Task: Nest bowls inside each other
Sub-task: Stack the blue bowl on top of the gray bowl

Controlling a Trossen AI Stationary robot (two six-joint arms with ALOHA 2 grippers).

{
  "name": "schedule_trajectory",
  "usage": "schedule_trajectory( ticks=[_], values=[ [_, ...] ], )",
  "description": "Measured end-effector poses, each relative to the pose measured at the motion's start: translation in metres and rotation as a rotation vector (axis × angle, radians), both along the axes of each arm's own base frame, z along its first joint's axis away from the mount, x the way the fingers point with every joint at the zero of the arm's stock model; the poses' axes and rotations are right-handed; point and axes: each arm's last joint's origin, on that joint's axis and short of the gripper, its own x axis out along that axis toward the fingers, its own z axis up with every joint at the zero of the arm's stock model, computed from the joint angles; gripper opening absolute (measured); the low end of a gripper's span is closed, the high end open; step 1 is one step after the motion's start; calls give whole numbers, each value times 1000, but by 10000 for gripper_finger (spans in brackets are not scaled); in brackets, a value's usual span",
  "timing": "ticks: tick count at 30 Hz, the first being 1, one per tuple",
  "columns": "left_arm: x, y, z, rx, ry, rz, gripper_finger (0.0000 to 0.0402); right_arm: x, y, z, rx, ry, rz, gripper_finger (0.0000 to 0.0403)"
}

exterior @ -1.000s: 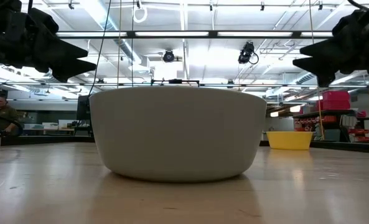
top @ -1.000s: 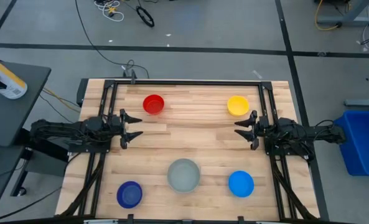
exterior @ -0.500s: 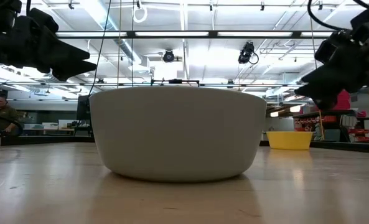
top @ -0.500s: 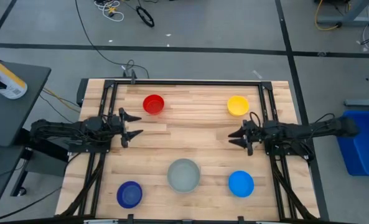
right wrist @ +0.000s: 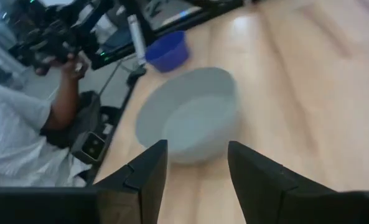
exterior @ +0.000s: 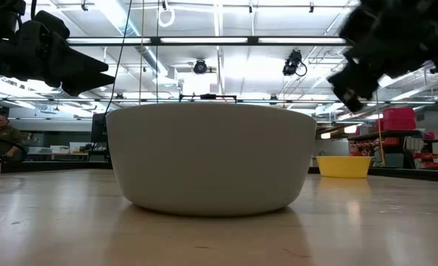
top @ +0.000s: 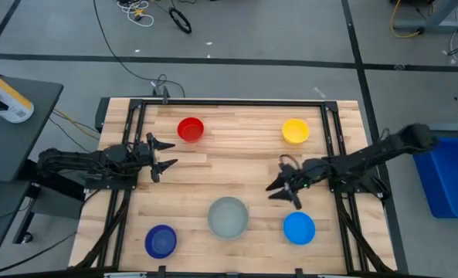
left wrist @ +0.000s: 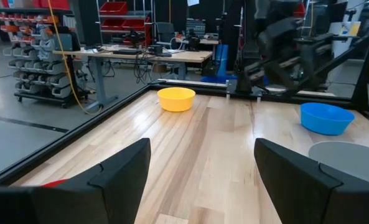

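Note:
Five bowls rest upright on their bases on the wooden table: red (top: pixel 190 129) far left, yellow (top: pixel 294 130) far right, dark blue (top: pixel 161 241) near left, pale grey (top: pixel 228 216) near the middle, light blue (top: pixel 299 228) near right. My right gripper (top: pixel 279 185) hangs open above the table between the grey and light blue bowls, tipped a little down; the grey bowl (right wrist: pixel 187 115) lies ahead of its fingers. My left gripper (top: pixel 167 157) waits open at the left edge, clear of the red bowl.
A black frame (top: pixel 236 101) runs round the table's edge. Bare wood lies in the table's middle between the bowls. A person (right wrist: pixel 28 130) stands off the table's near side beyond the grey bowl; a blue bin (top: pixel 449 174) stands right of the table.
My right gripper has swung out from the right edge toward the table's middle and near side, tipping downward, and now stands over the wood near the grey bowl. The bowls have stayed where they were.

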Motion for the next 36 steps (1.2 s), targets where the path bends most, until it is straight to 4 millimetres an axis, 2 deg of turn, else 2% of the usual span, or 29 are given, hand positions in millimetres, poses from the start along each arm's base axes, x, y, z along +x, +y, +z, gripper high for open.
schedule_trajectory(
  ticks=[4,7,12,15,18,22,26,31,36],
  values=[
    [0,0,0,0,1,1,294,33,17,4,-45,84,34,177],
    [0,0,0,0,2,2,294,45,23,-2,-83,215,-2,180],
    [0,0,0,1,3,0,294,41,29,-15,-93,442,-71,188],
    [0,0,0,4,4,-1,294,34,32,-13,-78,520,-90,190],
    [0,0,0,8,3,-1,294,25,30,-3,-136,616,-150,189],
    [0,0,0,9,2,0,294,7,16,14,-314,756,-295,190],
    [0,0,0,19,4,0,294,-3,-6,21,-423,795,-428,197],
    [0,0,0,26,3,10,294,-9,-42,13,-491,874,-534,199],
    [0,0,0,26,3,10,294,-15,-74,2,-520,965,-562,197]
  ],
)
